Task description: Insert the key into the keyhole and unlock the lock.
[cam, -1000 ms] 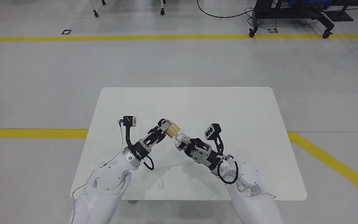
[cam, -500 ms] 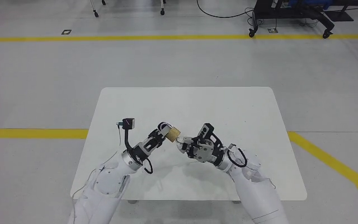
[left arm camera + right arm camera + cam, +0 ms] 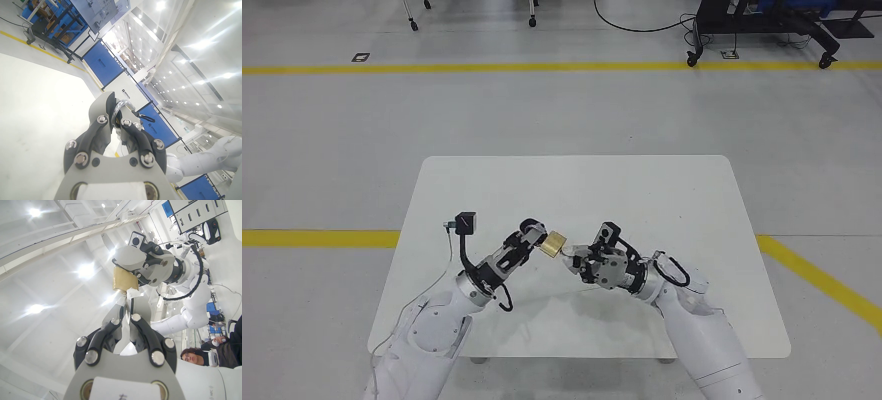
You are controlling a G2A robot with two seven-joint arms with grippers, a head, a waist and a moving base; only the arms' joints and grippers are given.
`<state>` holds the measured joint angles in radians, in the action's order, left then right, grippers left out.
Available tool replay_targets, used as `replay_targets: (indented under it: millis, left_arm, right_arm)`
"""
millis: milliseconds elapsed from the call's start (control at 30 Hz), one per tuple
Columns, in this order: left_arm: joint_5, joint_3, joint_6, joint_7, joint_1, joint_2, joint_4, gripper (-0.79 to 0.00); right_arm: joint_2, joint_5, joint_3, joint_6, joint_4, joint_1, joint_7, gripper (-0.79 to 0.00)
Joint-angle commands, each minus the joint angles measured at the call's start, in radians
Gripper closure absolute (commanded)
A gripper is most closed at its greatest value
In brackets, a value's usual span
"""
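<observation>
A brass padlock (image 3: 556, 243) is held above the white table (image 3: 682, 190), with my left gripper (image 3: 539, 238) shut on it. In the left wrist view its silver shackle (image 3: 122, 105) curves between my left gripper's fingers (image 3: 102, 111). My right gripper (image 3: 572, 259) is shut on a thin key (image 3: 126, 306) just right of the lock. In the right wrist view the key's tip meets the underside of the brass padlock (image 3: 123, 280), beside a small white tag (image 3: 134, 293). Whether the key is inside the keyhole is hidden.
Both arms meet over the table's front middle. A yellow floor line (image 3: 542, 68) runs behind the table, and a dark wheeled cart (image 3: 762, 25) stands at the far right of the room.
My right wrist has rolled and drawn back slightly from the lock, with the key still at it. My left gripper has shifted slightly right with the padlock.
</observation>
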<state>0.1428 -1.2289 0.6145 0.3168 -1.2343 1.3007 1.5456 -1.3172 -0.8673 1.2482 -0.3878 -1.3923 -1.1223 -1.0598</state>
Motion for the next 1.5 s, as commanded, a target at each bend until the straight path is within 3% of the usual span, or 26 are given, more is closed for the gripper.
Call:
replay_targets:
  millis: [0,100,133,167,200,500,667,833,1000,1167,1333,1367,1400,1433,1467]
  left_arm:
    - [0.004,-0.001,0.007,-0.011,-0.002,0.000,0.000,0.000]
    - [0.003,-0.001,0.008,-0.016,-0.001,0.000,0.001,0.000]
    - [0.002,-0.001,0.007,-0.014,-0.001,0.000,0.001,0.000]
    - [0.003,0.000,0.004,-0.013,0.000,-0.001,0.000,0.000]
    - [0.003,0.001,0.002,-0.013,0.002,0.000,0.000,0.000]
    - [0.030,-0.002,-0.045,-0.020,0.005,-0.002,0.011,0.000]
    - [0.136,-0.011,-0.102,-0.013,-0.008,-0.008,0.032,0.000]
    - [0.414,-0.002,-0.225,0.006,-0.025,-0.018,0.051,0.000]
    - [0.651,0.055,-0.355,-0.003,-0.019,-0.016,0.039,0.000]
    - [0.742,0.134,-0.414,0.029,0.034,-0.004,-0.043,0.000]
    - [0.745,0.156,-0.439,0.012,0.074,0.006,-0.097,-0.015]
    - [0.753,0.158,-0.442,0.014,0.078,0.006,-0.105,-0.274]
    - [0.759,0.160,-0.446,0.017,0.080,0.006,-0.113,-0.702]
    - [0.766,0.161,-0.451,0.020,0.082,0.007,-0.119,-0.785]
    - [0.779,0.162,-0.458,0.021,0.084,0.006,-0.126,-0.785]
  right_arm:
    - [0.002,-0.002,0.001,0.002,0.000,-0.001,0.008,0.000]
    - [0.005,-0.004,0.005,0.001,-0.001,-0.002,0.018,0.000]
    - [0.006,0.006,0.007,0.003,-0.001,-0.002,0.034,-0.126]
    - [0.008,0.013,0.008,0.004,-0.005,-0.003,0.045,-0.357]
    - [0.009,0.018,0.008,0.005,-0.010,-0.004,0.053,-0.785]
    - [0.036,0.150,0.094,0.134,-0.152,-0.119,0.162,-0.785]
    - [0.049,0.178,0.166,0.241,-0.266,-0.232,0.219,-0.785]
    - [0.049,0.178,0.166,0.241,-0.266,-0.232,0.219,-0.785]
    - [0.049,0.178,0.166,0.241,-0.266,-0.232,0.219,-0.785]
    - [0.049,0.178,0.166,0.241,-0.266,-0.232,0.219,-0.785]
    - [0.049,0.178,0.166,0.241,-0.266,-0.232,0.219,-0.785]
    - [0.049,0.178,0.166,0.241,-0.266,-0.232,0.219,-0.785]
    - [0.049,0.178,0.166,0.241,-0.266,-0.232,0.219,-0.785]
    - [0.049,0.178,0.166,0.241,-0.266,-0.232,0.219,-0.785]
    - [0.049,0.178,0.166,0.241,-0.266,-0.232,0.219,-0.785]
